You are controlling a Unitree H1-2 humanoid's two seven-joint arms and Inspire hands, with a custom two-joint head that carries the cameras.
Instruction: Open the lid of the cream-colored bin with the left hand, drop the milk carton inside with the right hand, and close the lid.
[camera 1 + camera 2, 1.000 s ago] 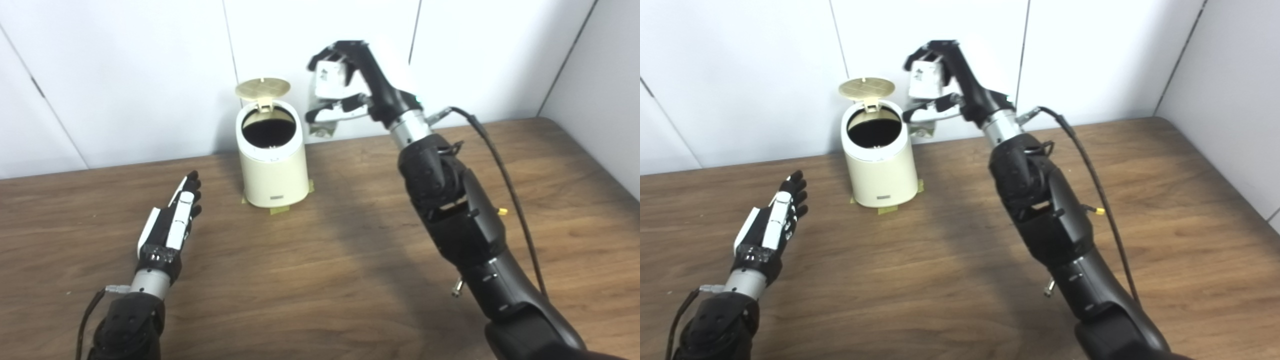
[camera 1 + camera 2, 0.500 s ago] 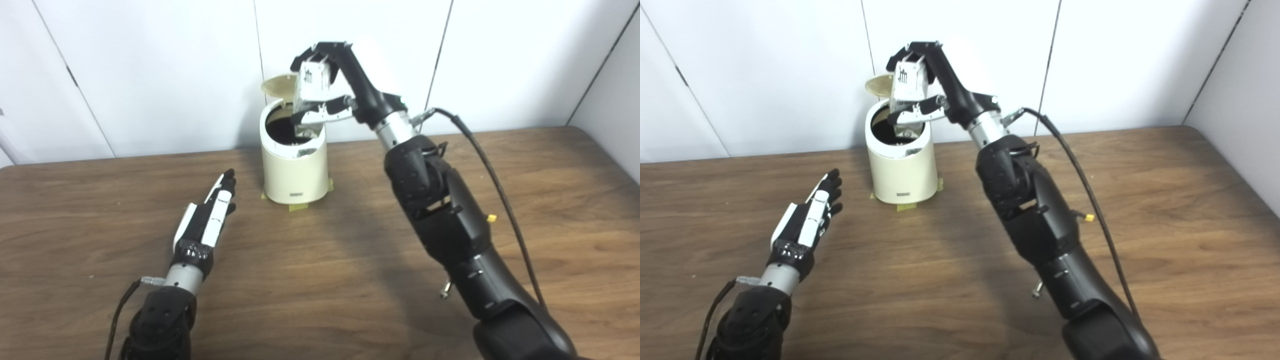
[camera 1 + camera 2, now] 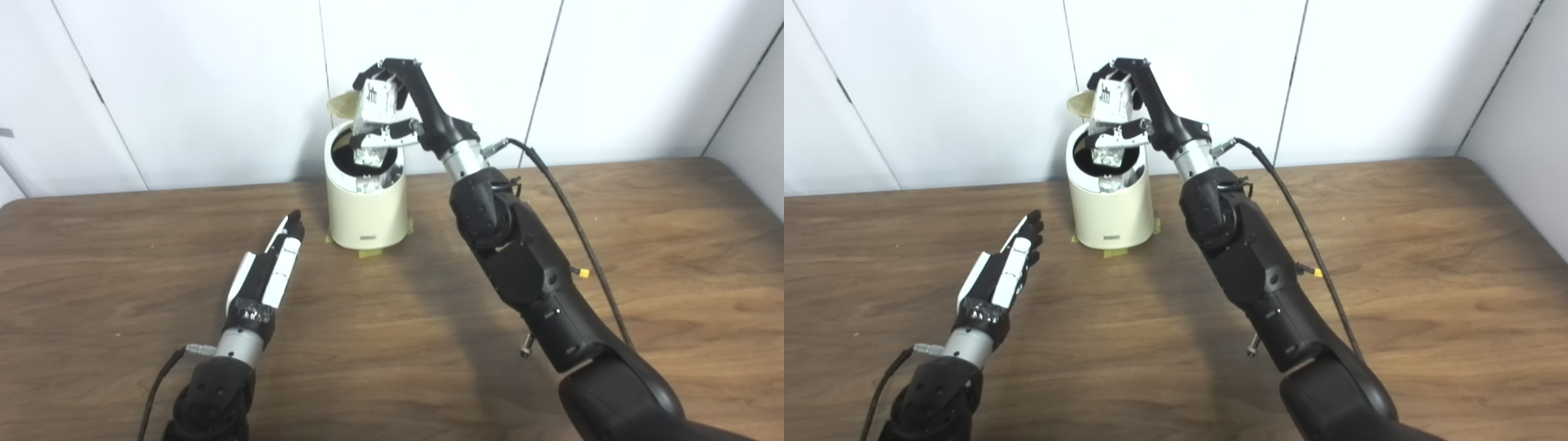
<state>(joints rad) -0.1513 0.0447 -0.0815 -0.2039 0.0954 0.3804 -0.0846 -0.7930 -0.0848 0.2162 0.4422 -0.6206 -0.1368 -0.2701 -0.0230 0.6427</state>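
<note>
1 bin point(image 3: 366, 211), 1 milk carton point(image 3: 375, 107), seemingly gripped by right hand point(image 3: 392, 116).

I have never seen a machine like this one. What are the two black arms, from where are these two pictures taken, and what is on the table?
This is a humanoid robot with two arms, each ending in a hand with fingers. Both pictures come from two cameras side by side on its head, so they show one scene. On the wooden table stands a cream-colored bin with its lid open. The right hand holds a milk carton over the bin's opening. Something silvery and shiny shows in the opening; I cannot tell what it is. The left hand is open, holds nothing, and is apart from the bin.
</note>
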